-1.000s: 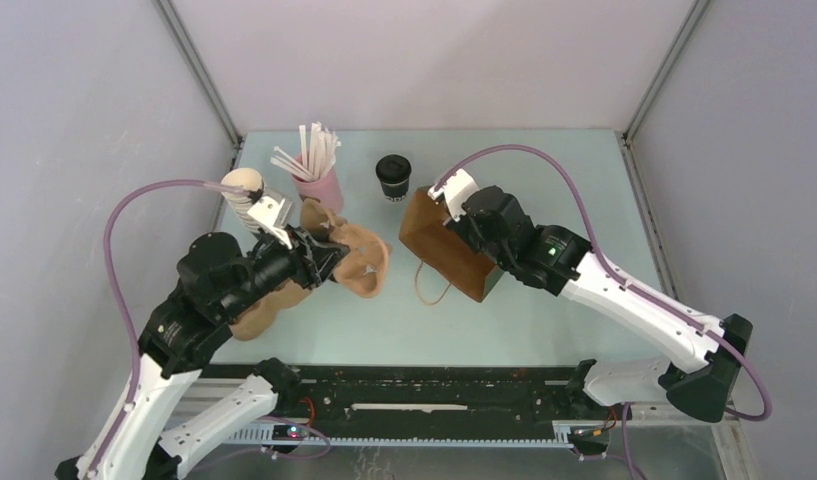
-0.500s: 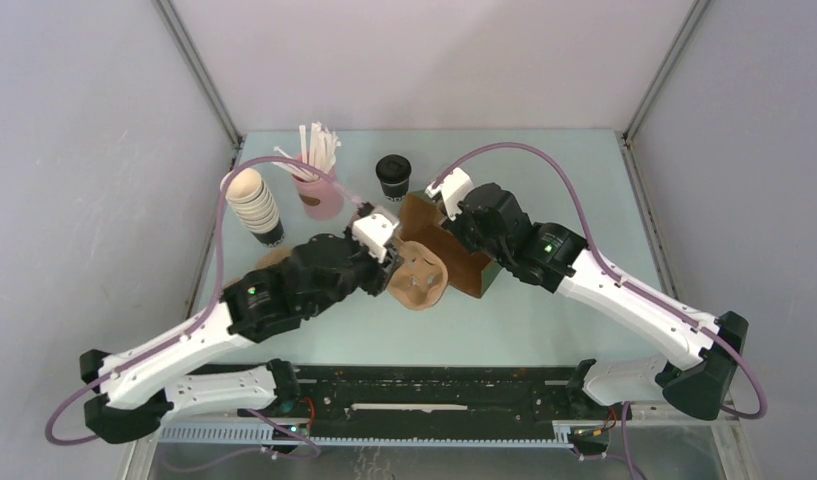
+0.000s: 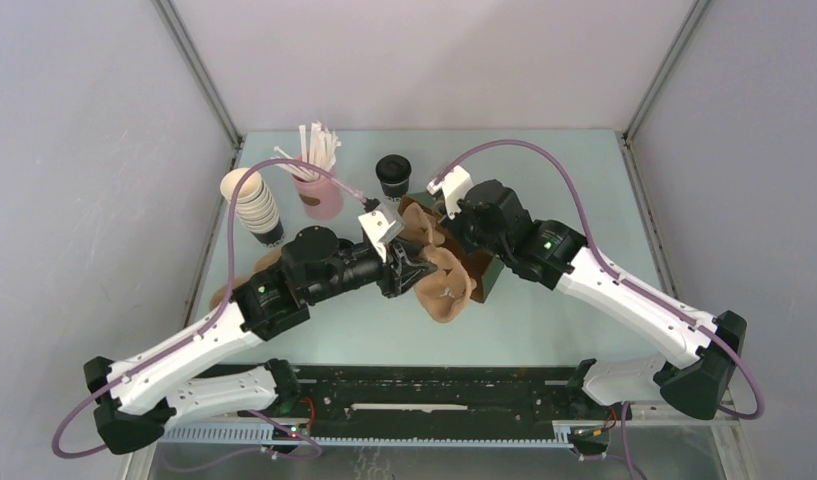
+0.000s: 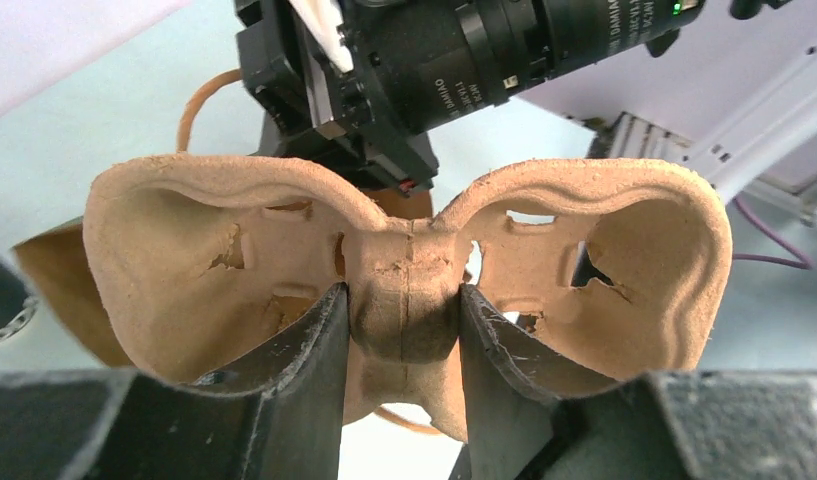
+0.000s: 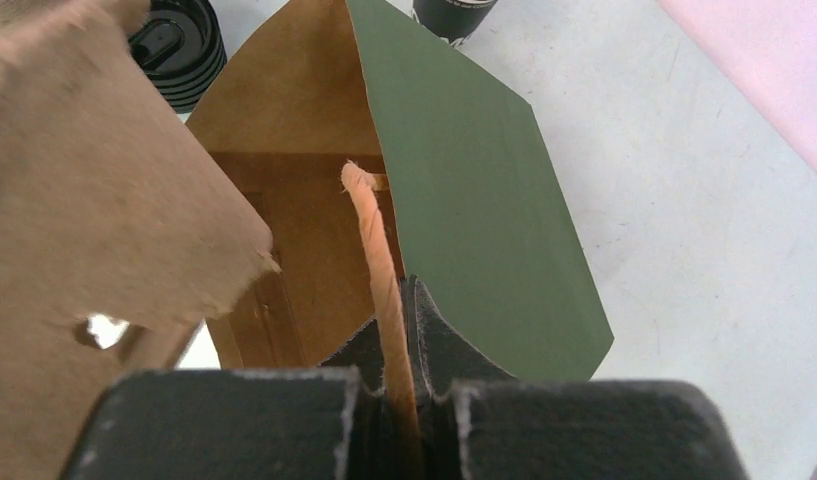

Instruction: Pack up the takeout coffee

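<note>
Your left claw point(image 4: 404, 330) half spread, clamping pulp carrier point(image 4: 184, 250) beside bag point(image 5: 464, 200) mouth. Right claw point(image 5: 399, 300) pinched tight on bag handle point(image 5: 369, 220). Takeout coffee point(image 3: 393, 176) on worktop point(image 3: 544, 170), not yet packed.

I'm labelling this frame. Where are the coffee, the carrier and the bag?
coffee point(image 3: 393, 168): top view, on its black lid.
carrier point(image 4: 174, 260): left wrist view, inside its left pocket.
bag point(image 5: 464, 190): right wrist view, on its green panel.

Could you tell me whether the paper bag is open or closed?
Open. The right wrist view looks through the spread mouth of the paper bag to its brown inside; the right gripper pinches its handle.
</note>
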`<state>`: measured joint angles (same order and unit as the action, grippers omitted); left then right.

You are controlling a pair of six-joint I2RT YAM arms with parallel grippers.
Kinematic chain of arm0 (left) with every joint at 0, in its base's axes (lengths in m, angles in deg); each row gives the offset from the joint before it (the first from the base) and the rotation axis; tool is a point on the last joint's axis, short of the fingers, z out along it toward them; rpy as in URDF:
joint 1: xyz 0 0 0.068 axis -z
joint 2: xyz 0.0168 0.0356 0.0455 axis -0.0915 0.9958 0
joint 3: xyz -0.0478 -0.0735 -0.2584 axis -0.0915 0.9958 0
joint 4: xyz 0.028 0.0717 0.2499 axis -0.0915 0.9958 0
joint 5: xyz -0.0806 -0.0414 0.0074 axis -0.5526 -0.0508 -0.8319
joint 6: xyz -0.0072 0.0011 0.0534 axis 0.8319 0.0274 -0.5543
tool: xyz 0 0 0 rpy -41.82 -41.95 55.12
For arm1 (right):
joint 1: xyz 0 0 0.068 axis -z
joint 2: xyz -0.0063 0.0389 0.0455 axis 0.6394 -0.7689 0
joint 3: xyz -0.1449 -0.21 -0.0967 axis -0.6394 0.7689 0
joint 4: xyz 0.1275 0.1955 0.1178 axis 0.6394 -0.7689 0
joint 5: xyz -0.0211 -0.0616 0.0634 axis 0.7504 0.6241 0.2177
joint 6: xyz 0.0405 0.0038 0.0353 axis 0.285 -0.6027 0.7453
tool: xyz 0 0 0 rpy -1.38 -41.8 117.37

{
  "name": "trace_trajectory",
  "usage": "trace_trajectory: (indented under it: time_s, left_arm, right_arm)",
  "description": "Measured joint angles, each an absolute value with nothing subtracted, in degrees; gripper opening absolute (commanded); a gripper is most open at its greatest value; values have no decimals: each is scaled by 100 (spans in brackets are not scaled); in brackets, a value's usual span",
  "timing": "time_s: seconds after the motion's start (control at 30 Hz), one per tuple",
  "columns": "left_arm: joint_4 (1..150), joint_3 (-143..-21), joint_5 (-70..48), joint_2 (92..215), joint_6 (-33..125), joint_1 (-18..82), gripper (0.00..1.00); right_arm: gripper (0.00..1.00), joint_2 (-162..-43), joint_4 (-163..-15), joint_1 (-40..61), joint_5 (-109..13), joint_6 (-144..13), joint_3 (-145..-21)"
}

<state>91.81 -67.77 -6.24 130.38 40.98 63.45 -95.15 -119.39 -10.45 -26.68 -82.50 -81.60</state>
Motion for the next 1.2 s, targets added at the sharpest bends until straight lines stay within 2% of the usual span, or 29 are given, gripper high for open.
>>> trace_trajectory:
  time_s: [0.3, 0.53, 0.87, 1.2]
  left_arm:
    - [8208, -6222, -2360, 13165, 4590, 5538, 17]
    - [7360, -5897, -3050, 13473, 5124, 5195, 16]
    - [6949, -5171, -3116, 13406, 5436, 4983, 13]
    - [7012, -5285, -2550, 13893, 5307, 4808, 13]
  right_arm:
    - [0, -9515, -11913, -907, -2934, -8132, -8160]
    - [0, -9513, -11886, -807, -3105, -8089, -8160]
    - [0, -9472, -11882, -590, -3286, -8012, -8160]
    - [0, -9419, -11880, -404, -3765, -7859, -8160]
